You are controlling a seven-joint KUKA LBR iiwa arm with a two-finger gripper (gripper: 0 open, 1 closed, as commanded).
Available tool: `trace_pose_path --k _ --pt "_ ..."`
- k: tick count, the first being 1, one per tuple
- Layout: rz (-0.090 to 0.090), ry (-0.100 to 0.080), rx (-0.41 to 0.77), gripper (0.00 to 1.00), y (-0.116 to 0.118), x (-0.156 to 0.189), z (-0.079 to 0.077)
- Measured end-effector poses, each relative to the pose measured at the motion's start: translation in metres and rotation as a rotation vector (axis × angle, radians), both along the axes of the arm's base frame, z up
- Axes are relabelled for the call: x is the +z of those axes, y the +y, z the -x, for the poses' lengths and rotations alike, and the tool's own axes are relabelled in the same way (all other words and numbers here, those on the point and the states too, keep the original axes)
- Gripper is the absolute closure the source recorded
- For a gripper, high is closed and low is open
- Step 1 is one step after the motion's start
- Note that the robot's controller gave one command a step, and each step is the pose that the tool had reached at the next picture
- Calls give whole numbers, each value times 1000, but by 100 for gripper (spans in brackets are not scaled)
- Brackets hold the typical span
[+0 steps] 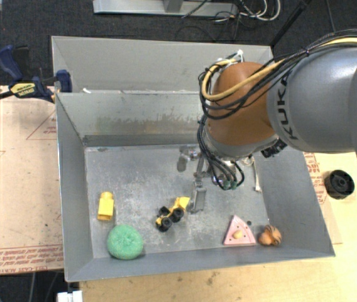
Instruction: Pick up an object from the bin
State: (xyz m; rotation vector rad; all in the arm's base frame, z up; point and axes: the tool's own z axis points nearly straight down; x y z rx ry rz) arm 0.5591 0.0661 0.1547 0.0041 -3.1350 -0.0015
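In the camera view, the grey KUKA arm [329, 99] reaches in from the right over the grey metal bin [71, 168], its wrist under a rounded orange cover [238, 109] with yellow and black cables [213, 83] looped round it. The end effector [203, 184] hangs below that cover, low over the middle of the bin floor. Whether it is open or closed cannot be told from this angle, nor whether it has hold of anything. Nearest to it is a small yellow and black toy vehicle [171, 214], lying on the floor just beside it, toward the front-left; whether the two touch cannot be told. The other things lie well apart along the front of the bin: a yellow plastic block [105, 206] at the left, a round green fuzzy ball [126, 242] just in front of that block, a flat pink triangle [239, 231] to the right, and a small brown lump [269, 236] just beside the triangle.
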Motion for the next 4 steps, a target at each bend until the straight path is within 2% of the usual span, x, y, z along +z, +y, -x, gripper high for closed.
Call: trace_pose_path --k 1,2,3,4 --pt "0 -7 -1 0 0 5 -1" --pt "0 -16 40 0 10 -35 12" --pt "-1 -8 4 100 31 -84 24" --pt "-2 -8 3 100 31 -84 24"
